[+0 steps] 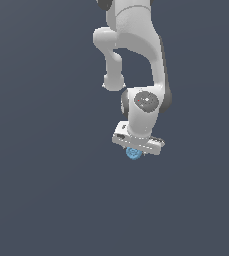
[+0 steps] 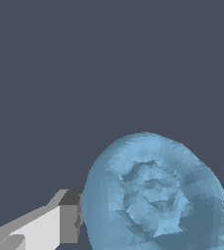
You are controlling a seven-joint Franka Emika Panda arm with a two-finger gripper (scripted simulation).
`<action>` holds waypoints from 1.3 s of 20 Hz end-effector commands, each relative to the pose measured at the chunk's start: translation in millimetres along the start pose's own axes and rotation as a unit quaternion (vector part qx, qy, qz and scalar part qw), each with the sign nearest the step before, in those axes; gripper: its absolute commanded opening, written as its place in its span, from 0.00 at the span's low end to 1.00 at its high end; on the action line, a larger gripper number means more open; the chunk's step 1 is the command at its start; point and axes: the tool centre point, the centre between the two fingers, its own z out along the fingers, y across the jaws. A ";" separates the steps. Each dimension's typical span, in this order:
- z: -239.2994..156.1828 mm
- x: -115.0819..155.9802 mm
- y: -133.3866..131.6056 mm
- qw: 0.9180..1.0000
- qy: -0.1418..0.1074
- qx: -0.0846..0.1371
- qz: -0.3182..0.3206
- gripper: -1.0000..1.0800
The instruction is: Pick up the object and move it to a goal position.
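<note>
Plainly, I saw no containers. The pincer was pinching the object, which sat just under the white hand in the exterior view. On my wrist view the light-blue object sat at the lower right between the fingers, its bottom edge cut off; I couldn't make out the fingertips.

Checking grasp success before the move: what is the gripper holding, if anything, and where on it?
The gripper appears to hold the light-blue knob by its opposite sides, a finger against each side, swirled face toward the wrist camera.
</note>
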 end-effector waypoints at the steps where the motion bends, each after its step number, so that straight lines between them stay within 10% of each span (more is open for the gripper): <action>1: -20.8 -0.4 -7.7 1.000 0.001 0.000 0.000 0.00; 26: -261.3 -0.8 -99.2 1.000 0.000 0.000 0.000 0.00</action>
